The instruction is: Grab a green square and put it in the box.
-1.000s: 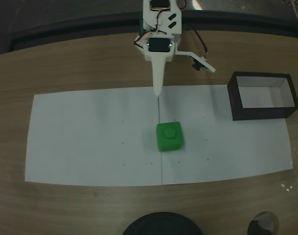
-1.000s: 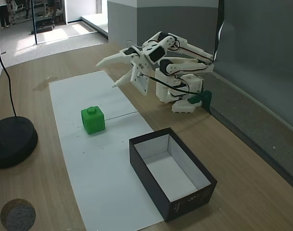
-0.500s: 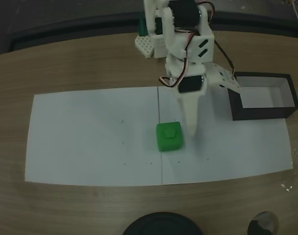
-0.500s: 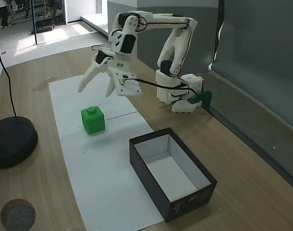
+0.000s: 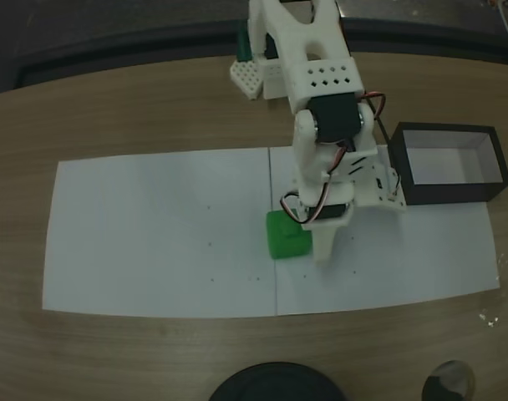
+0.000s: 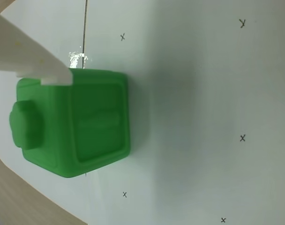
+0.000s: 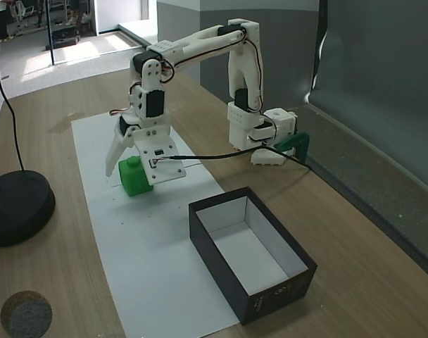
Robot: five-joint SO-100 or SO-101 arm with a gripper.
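Green cube-like block (image 5: 285, 236) with a round bump sits on white paper (image 5: 154, 234), beside the spread fingers of the white end effector (image 7: 133, 163), which grips nothing yet. Grasp, lift and drop remain, I judge. Black box with pale inside (image 7: 250, 248) waits well apart on the wooden table (image 7: 355, 246); a lit doorway lies behind.

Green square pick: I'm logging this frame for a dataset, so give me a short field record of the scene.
target: green square, upright on white paper sheet, bump on top
claw: open, lowered beside the square, one finger at its edge in the wrist view
contact: cannot tell
destination: box, black walls, white inside, nothing in it
surface: wooden table
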